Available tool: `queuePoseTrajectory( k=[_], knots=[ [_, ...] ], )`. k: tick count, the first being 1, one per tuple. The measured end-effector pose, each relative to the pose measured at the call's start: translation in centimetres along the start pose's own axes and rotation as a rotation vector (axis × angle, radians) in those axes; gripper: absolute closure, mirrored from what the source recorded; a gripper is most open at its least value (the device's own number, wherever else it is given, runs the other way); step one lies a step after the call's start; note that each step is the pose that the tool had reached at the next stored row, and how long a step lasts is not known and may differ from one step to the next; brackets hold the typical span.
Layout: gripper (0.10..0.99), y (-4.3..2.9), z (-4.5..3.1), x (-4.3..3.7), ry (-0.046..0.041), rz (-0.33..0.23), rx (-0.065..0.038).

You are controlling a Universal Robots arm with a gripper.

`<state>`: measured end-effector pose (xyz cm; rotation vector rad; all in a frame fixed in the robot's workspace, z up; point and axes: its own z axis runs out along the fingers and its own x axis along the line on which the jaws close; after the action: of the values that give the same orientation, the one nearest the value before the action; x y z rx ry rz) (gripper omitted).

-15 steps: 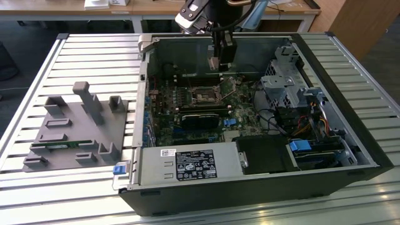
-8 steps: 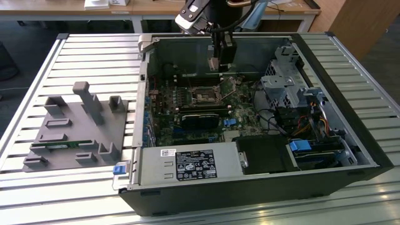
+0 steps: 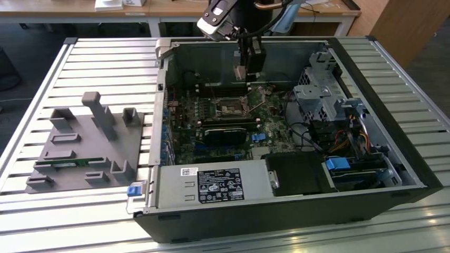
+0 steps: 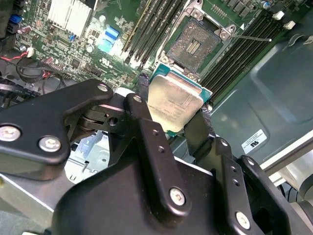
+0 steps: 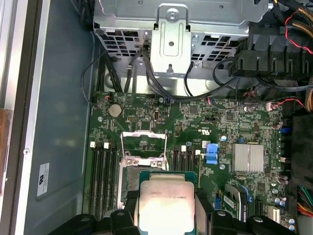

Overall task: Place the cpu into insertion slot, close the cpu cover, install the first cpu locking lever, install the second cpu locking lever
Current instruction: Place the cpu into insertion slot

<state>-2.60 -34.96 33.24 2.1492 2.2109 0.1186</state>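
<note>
My gripper (image 4: 173, 98) is shut on the cpu (image 4: 175, 105), a flat silver-topped square chip pinched by its edges between two black fingers (image 4: 146, 112). It hangs over the far part of the open computer case, above the green board. The insertion slot (image 4: 195, 41) lies open and dark just beyond the chip. In the first wrist view the cpu (image 5: 166, 205) partly hides the insertion slot (image 5: 129, 181), and the cpu cover (image 5: 143, 133) stands raised behind it. A thin metal lever (image 4: 249, 36) sticks out beside the socket. In the exterior view the gripper (image 3: 243, 74) hovers above the insertion slot (image 3: 231, 108).
The case (image 3: 281, 211) lies open on a slatted metal table (image 3: 105, 58). Long black memory slots (image 4: 234, 46) flank the socket. A drive cage with cables (image 3: 330, 105) and a power supply (image 3: 211, 187) crowd the case. A grey fixture (image 3: 84, 142) stands at the exterior view's left.
</note>
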Motion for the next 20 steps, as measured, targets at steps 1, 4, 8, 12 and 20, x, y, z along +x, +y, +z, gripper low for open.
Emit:
queuePoseTrajectory(
  k=[1,4,8,12,20],
  knots=[
    [0.545,0.0,0.04,0.0,0.0,0.0,0.0],
    [0.545,-0.02,0.2,0.0,0.0001,0.0,0.0],
    [0.545,-0.05,0.53,-0.01,0.0001,0.0,0.0],
    [0.545,-0.07,0.77,-0.01,-0.0016,0.0,0.0],
    [0.545,-0.17,1.61,-0.02,-0.0065,-0.001,0.0]
  ],
)
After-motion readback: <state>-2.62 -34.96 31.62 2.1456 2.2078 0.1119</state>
